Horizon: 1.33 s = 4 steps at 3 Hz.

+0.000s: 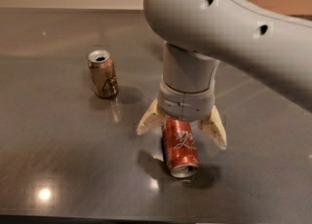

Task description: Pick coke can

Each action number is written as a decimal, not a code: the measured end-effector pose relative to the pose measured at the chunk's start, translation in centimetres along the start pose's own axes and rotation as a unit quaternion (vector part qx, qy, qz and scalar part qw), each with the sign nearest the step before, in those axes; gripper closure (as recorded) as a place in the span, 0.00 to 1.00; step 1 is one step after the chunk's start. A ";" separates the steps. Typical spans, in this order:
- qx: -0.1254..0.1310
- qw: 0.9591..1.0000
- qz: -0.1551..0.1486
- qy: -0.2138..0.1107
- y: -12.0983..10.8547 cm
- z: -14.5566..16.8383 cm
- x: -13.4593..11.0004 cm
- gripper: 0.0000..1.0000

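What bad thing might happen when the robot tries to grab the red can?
The coke can lies on its side, so it may roll or squirt out when the open gripper over it closes. The fingers straddle its far end, not its middle, so it may tilt and slip when lifted. If it rolls left, it might bump the upright brown can.
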<state>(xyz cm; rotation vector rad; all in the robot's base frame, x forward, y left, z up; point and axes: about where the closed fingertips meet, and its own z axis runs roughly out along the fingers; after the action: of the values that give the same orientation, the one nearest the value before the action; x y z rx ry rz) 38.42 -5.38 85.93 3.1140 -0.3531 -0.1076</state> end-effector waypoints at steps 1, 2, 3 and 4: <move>0.001 1.000 -0.007 -0.001 0.0 0.5 0.1 0.25; 0.004 1.000 -0.011 0.001 0.1 0.6 0.4 0.48; 0.005 1.000 -0.013 0.002 0.1 0.6 0.6 0.71; 0.010 1.000 0.004 -0.003 0.1 -0.8 0.9 0.94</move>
<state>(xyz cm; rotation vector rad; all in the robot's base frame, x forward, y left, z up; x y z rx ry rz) 39.30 -5.71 86.63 3.1317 -0.3701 -0.1151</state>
